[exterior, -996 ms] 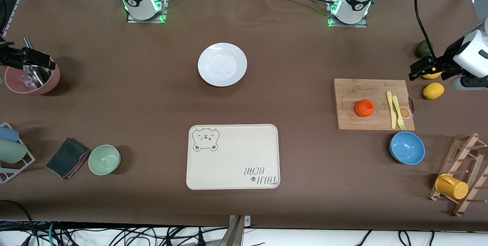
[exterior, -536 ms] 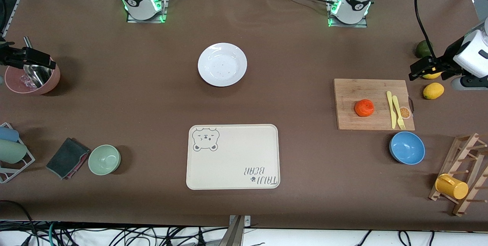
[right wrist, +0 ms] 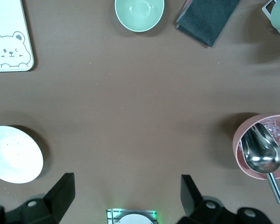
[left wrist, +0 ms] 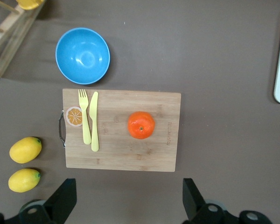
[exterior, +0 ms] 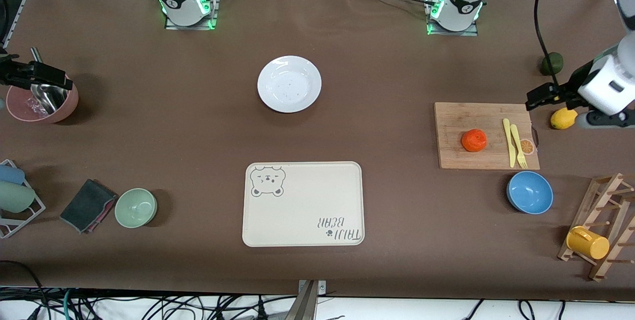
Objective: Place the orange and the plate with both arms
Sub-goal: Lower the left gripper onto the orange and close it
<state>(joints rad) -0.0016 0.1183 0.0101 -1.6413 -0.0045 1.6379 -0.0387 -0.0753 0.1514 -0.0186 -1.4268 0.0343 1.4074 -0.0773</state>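
Note:
The orange (exterior: 474, 140) lies on a wooden cutting board (exterior: 461, 116) toward the left arm's end of the table; it also shows in the left wrist view as the orange (left wrist: 141, 125). My left gripper (exterior: 539, 96) hangs open and empty over the table beside the board's corner, apart from the fruit. Its fingers (left wrist: 64, 198) stand wide in the left wrist view, where the left gripper (left wrist: 128, 198) holds nothing. The white plate (exterior: 289, 84) rests mid-table, farther from the front camera than the tray, and shows as the plate (right wrist: 11, 154). My right gripper (exterior: 42, 76) waits open over the pink bowl; the right gripper (right wrist: 126, 193) is empty.
A yellow knife and fork (exterior: 513, 142) lie on the board. A blue bowl (exterior: 529, 192), a lemon (exterior: 560, 119), a lime (exterior: 551, 64) and a wooden rack with a yellow cup (exterior: 588, 242) surround it. A beige bear tray (exterior: 302, 204), a green bowl (exterior: 135, 207), a dark cloth (exterior: 87, 206) and a pink bowl with scoop (exterior: 42, 101) stand elsewhere.
My left gripper has shifted a little toward the cutting board, uncovering the lime and hiding one lemon. The right arm, orange and plate have not moved.

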